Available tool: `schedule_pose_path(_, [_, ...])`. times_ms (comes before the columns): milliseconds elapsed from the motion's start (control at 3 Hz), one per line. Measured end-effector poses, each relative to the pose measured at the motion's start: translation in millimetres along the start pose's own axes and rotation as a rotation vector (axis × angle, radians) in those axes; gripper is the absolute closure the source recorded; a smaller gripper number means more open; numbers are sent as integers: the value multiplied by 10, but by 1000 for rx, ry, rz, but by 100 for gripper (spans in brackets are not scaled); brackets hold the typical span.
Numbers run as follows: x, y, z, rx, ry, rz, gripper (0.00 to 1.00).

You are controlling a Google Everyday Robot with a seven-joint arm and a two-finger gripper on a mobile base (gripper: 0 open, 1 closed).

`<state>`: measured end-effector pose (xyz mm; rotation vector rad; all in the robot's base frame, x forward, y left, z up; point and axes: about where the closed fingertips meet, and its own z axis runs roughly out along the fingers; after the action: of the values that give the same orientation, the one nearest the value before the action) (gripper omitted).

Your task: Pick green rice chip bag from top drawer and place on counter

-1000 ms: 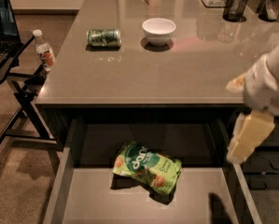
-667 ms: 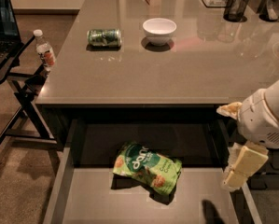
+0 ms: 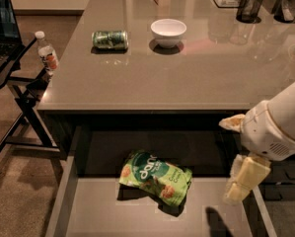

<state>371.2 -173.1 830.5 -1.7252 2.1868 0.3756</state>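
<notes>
The green rice chip bag (image 3: pixel 156 176) lies crinkled on the pale bottom of the open top drawer (image 3: pixel 68 201), near its back middle. The counter (image 3: pixel 186 73) spreads above the drawer. My gripper (image 3: pixel 239 184) hangs from the white arm at the right, pointing down over the drawer's right wall. It is to the right of the bag, apart from it and a little above it, and holds nothing that I can see.
On the counter lie a green can (image 3: pixel 110 39) on its side and a white bowl (image 3: pixel 168 31); black mesh cups (image 3: pixel 249 6) stand at the back right. A water bottle (image 3: pixel 47 52) and a laptop stand sit on the left.
My arm has come down and leftward, bringing the gripper lower beside the drawer's right wall. The bag has not moved.
</notes>
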Motion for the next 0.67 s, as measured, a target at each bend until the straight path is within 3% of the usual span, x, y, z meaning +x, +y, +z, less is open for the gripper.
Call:
schedule_pose_path(333, [-93, 69, 328, -47, -141, -4, 0])
schedule_pose_path(667, [-169, 158, 535, 15, -320, -10, 0])
